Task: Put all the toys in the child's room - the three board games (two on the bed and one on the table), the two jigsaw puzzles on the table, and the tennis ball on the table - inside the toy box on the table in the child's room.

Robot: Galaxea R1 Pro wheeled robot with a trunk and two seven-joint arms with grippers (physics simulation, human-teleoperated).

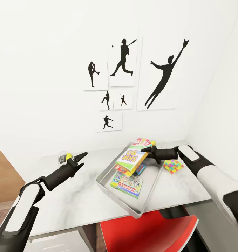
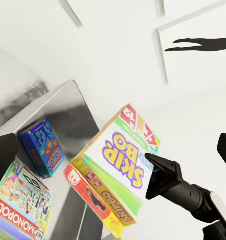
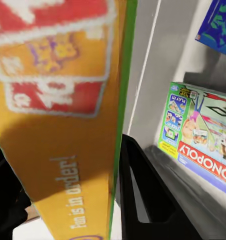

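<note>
The pale grey toy box [image 1: 104, 185] sits on the table [image 1: 69, 199]. A Monopoly board game [image 1: 127, 184] lies flat inside, with a blue board game [image 1: 142, 169] beside it. A yellow Skip-Bo board game [image 1: 130, 159] tilts over the box's far side, and my right gripper [image 1: 145, 149] is shut on its edge. In the right wrist view that game [image 3: 58, 100] stands between the dark fingers [image 3: 143, 205]. One jigsaw puzzle [image 1: 173, 165] lies right of the toy box. My left gripper [image 1: 82, 159] hangs open left of the box, with the tennis ball [image 1: 68, 155] just behind it.
A red chair [image 1: 150, 231] is tucked under the table's front edge below the toy box. Black baseball silhouette prints [image 1: 123, 63] hang on the white wall behind. A small white object [image 1: 62, 155] stands by the ball. A wooden panel [image 1: 3, 175] borders the table at left.
</note>
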